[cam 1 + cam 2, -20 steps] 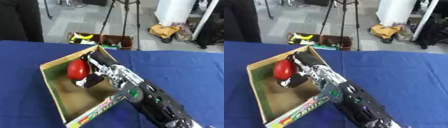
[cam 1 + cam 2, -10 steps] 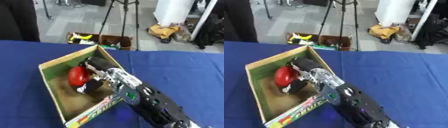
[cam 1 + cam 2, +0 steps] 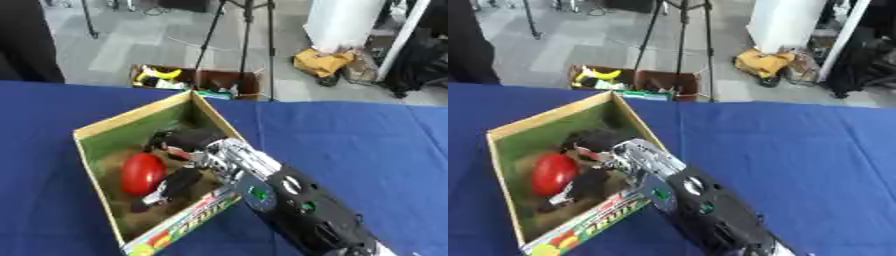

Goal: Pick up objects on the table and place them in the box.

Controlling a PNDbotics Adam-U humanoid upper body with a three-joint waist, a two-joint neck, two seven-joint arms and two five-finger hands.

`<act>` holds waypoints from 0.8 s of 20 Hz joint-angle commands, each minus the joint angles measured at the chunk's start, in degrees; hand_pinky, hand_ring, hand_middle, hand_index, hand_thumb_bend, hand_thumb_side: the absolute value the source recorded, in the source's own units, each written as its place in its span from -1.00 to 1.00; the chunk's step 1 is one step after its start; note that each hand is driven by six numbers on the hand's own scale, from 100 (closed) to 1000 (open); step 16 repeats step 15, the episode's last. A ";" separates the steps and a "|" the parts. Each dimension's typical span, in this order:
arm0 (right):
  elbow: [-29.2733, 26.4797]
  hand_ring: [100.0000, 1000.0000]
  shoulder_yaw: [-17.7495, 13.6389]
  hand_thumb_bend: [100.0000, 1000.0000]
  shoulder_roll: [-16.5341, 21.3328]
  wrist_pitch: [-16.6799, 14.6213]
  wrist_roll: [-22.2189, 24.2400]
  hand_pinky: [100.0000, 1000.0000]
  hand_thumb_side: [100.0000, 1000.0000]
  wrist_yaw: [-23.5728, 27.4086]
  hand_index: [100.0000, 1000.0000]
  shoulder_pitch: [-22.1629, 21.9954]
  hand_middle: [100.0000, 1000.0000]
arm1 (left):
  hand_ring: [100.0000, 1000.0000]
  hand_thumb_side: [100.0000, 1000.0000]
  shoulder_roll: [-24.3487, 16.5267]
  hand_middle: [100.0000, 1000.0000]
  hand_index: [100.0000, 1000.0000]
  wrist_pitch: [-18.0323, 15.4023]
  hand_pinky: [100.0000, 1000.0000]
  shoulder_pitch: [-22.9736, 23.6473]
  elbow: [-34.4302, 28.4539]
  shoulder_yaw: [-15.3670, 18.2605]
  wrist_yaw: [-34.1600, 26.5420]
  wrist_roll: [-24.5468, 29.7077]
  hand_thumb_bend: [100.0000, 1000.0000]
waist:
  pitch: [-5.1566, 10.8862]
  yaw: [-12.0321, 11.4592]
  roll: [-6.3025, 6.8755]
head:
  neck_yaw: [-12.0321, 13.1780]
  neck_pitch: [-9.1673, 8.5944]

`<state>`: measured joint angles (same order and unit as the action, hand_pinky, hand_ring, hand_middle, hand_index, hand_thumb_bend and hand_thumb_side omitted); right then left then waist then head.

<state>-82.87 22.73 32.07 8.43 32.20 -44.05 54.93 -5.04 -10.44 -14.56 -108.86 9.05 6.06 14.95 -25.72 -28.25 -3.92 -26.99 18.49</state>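
A shallow cardboard box (image 3: 131, 121) sits askew on the blue counter (image 3: 350, 135), one corner pointing toward the far edge. Its inner walls are green, its floor brown, and the near wall carries a bright printed strip (image 3: 179, 227).

The right arm (image 3: 302, 210) comes in from the lower right, black with silver parts and small green lights, and crosses the box's near-right wall. Its right hand (image 3: 188, 150) is inside the box. The fingers (image 3: 175, 185) spread down and outward over the floor, roughly straight and not curled round anything that can be made out; the thumb side lies toward the far corner of the box.

A red, rounded object (image 3: 142, 172) lies on the floor of the box, left of centre, just beside the fingers. One dark finger runs along its right side, close enough that touching or not cannot be told. Nothing wraps round the red object; it rests on the box floor.

The left hand shows in neither view.

Beyond the counter's far edge the floor holds a small open carton (image 3: 197, 82) with yellow and green things in it, and the legs of a tripod (image 3: 232, 40).
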 commanded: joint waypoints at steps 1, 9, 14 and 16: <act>-4.09 0.78 -1.45 0.73 1.76 1.38 -0.06 0.81 0.55 0.72 0.88 1.23 0.94 | 0.10 0.75 -0.74 0.17 0.28 0.05 -0.53 -0.01 -0.95 0.27 -0.28 -0.01 -1.00 | 1.66 -0.02 0.42 | -0.46 -0.61; -12.78 0.82 -4.16 0.79 4.88 3.21 -0.39 0.85 0.59 -0.56 0.87 0.74 0.98 | 0.10 0.75 -1.00 0.17 0.28 0.29 -0.53 0.28 -0.85 0.45 -0.07 -0.32 -1.00 | 2.50 0.55 0.44 | -0.61 -0.02; -19.17 0.80 -6.86 0.77 7.17 4.71 -0.68 0.85 0.64 1.70 0.87 0.51 0.99 | 0.10 0.75 -1.19 0.17 0.28 0.41 -0.52 0.47 -0.83 0.53 0.04 -0.44 -1.00 | 3.19 0.88 0.46 | -0.84 0.71; -20.58 0.80 -7.50 0.76 7.54 5.20 -0.83 0.85 0.65 2.52 0.87 0.40 0.99 | 0.10 0.75 -1.22 0.17 0.28 0.43 -0.52 0.51 -0.83 0.55 0.07 -0.47 -1.00 | 3.32 1.01 0.50 | -0.79 0.95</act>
